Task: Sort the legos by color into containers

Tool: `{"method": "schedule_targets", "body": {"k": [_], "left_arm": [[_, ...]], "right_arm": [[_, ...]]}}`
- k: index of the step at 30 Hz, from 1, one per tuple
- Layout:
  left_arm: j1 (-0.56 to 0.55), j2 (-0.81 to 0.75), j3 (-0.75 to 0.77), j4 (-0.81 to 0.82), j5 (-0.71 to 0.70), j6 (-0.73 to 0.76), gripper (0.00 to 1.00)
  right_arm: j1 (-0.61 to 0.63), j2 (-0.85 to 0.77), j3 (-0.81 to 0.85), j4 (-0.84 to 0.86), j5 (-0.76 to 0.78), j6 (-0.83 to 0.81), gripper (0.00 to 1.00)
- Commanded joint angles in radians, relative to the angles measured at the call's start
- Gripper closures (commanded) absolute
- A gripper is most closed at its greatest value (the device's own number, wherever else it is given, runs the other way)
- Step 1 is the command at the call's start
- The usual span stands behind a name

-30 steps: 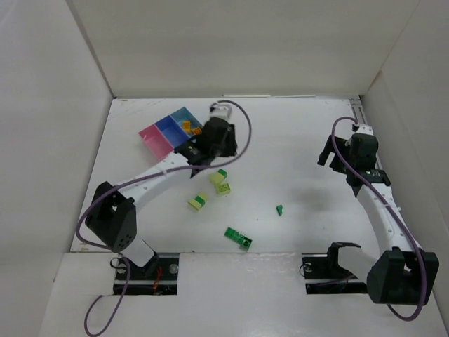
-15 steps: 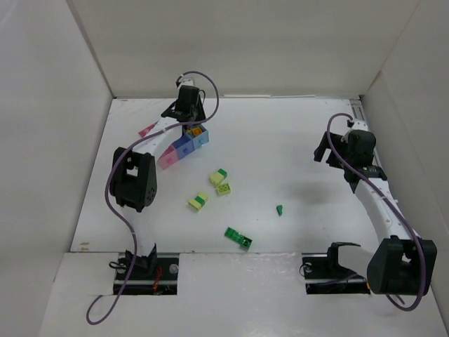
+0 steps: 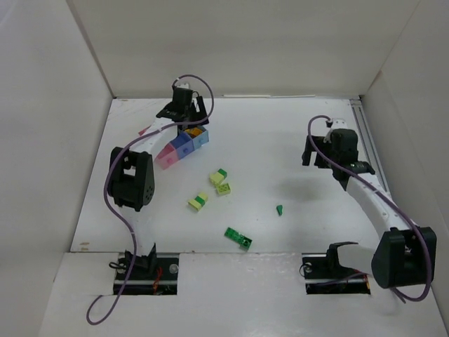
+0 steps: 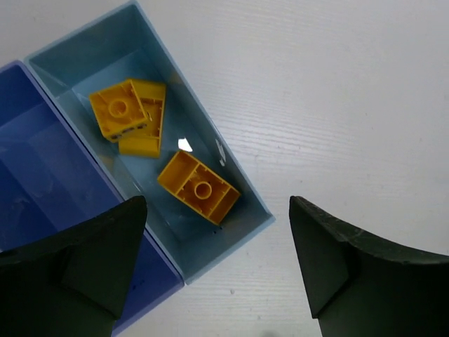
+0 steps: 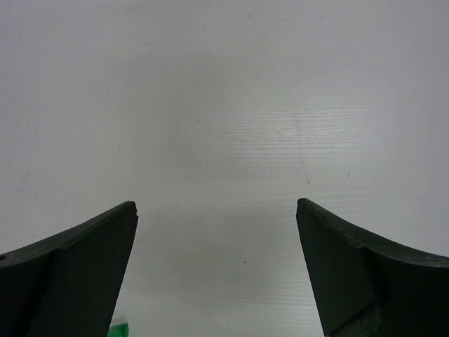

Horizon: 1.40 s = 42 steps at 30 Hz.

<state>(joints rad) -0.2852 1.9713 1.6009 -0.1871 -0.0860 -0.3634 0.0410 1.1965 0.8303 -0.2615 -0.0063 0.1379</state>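
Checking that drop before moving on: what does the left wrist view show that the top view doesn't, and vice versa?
Left wrist only: three orange-yellow bricks countable in the light blue bin, two overlapping; the visible part of the dark blue bin holds nothing. Top only: the pink bin, the loose green and pale bricks on the table, the right arm. Both: the two blue bins, those bricks, and the left gripper above them.

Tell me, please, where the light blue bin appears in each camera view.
Top external: the light blue bin sits upper left of centre.
Left wrist: upper left, holding orange-yellow bricks.
Right wrist: not in it.
Shared landmark: the dark blue bin against its side.
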Motion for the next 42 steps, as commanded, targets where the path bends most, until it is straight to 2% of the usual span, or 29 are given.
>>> {"method": "schedule_targets", "body": {"k": [1, 2, 4, 5, 11, 17, 20, 22, 25, 26, 29, 30, 33, 35, 38, 40, 42], "left_arm": [[-0.003, -0.133, -0.053, 0.017, 0.054, 0.014, 0.20], [-0.003, -0.190, -0.080, 0.026, 0.067, 0.014, 0.16], [-0.012, -0.254, -0.182, 0.044, 0.077, 0.000, 0.03], [-0.022, -0.322, -0.218, 0.058, 0.077, -0.011, 0.00], [-0.055, -0.547, -0.490, 0.008, 0.035, -0.139, 0.00], [-0.065, -0.834, -0.790, -0.015, 0.040, -0.288, 0.00], [-0.065, -0.962, -0.849, -0.073, 0.028, -0.309, 0.00], [-0.065, -1.012, -0.858, -0.097, 0.049, -0.292, 0.00], [-0.065, -1.094, -0.894, -0.107, 0.081, -0.302, 0.00], [-0.065, -1.123, -0.906, -0.107, 0.081, -0.302, 0.00], [-0.065, -1.158, -0.926, -0.118, 0.081, -0.324, 0.00], [-0.074, -1.167, -0.926, -0.106, 0.109, -0.324, 0.00], [-0.074, -1.158, -0.946, -0.026, 0.230, -0.287, 0.00], [-0.107, -1.126, -0.946, 0.020, 0.262, -0.276, 0.00], [-0.230, -1.017, -0.903, 0.009, 0.180, -0.276, 0.00], [-0.305, -0.914, -0.860, -0.023, 0.062, -0.287, 0.00], [-0.388, -0.855, -0.806, -0.023, 0.039, -0.287, 0.00]], "right_arm": [[0.106, -0.008, 0.053, 0.001, 0.049, -0.087, 0.00], [0.138, -0.008, 0.062, 0.001, 0.072, -0.106, 0.00], [0.238, 0.004, 0.062, -0.010, 0.087, -0.135, 0.00], [0.270, 0.017, 0.062, -0.019, 0.097, -0.144, 0.00], [0.494, 0.096, 0.053, 0.053, 0.127, -0.156, 0.00], [0.695, 0.251, 0.156, 0.077, 0.078, -0.199, 0.06], [0.785, 0.305, 0.181, 0.087, 0.089, -0.254, 0.08], [0.801, 0.305, 0.181, 0.087, 0.126, -0.279, 0.08], [0.801, 0.305, 0.159, 0.097, 0.062, -0.323, 0.08], [0.810, 0.305, 0.159, 0.111, -0.014, -0.342, 0.08], [0.824, 0.331, 0.159, 0.137, -0.076, -0.370, 0.08], [0.824, 0.331, 0.171, 0.137, -0.086, -0.370, 0.11], [0.824, 0.298, 0.162, 0.078, 0.035, -0.370, 0.11], [0.815, 0.262, 0.142, 0.030, 0.069, -0.348, 0.10], [0.789, 0.197, 0.109, -0.108, 0.141, -0.207, 0.09], [0.780, 0.141, 0.075, -0.214, 0.178, -0.034, 0.09], [0.770, 0.112, 0.015, -0.280, 0.190, 0.079, 0.09]]}}
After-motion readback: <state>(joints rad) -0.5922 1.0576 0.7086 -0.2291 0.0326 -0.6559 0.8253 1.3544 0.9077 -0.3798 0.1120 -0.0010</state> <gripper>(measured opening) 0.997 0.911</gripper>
